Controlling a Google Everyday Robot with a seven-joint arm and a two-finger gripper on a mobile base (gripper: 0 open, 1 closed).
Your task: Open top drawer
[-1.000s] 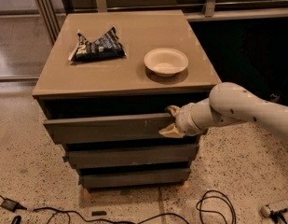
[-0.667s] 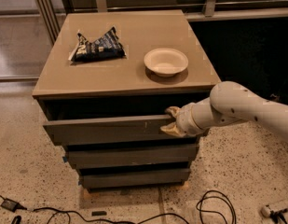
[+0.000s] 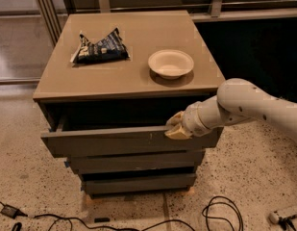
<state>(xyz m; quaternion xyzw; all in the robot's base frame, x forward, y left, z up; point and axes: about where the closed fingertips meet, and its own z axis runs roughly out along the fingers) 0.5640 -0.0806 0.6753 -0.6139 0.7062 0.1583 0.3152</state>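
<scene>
- Pulling on the top drawer (image 3: 114, 141), which is standing part-way out from under the desk (image 3: 138, 83) slab, with a dark gap showing behind its front.
- Pinching that front's upper lip, right of centre, with the end effector (image 3: 176, 126): one tan finger hooking behind the lip, the other pressing on the outer face.
- Risking a slip off that thin lip by pulling upward or at an angle rather than straight along the runners, judging by how shallow the hold looks.
- Risking a skewed, jamming drawer by hauling from right of centre and so loading one runner more than the other.
- Risking a knock of the white arm (image 3: 244, 105) against the desk's front right corner while backing away, being just beside it.
- Risking a drag or tip of the whole cabinet by yanking once the drawer is reaching its stop, sending the bowl (image 3: 170, 63) and the crumpled snack bag (image 3: 100, 48) sliding on top.
- Leaving alone the two narrower drawer fronts (image 3: 133, 161) below, both sitting further back.
- Minding the cables (image 3: 220, 215) lying on the floor near the cabinet's foot, possibly snagging on anything reversing over them.
</scene>
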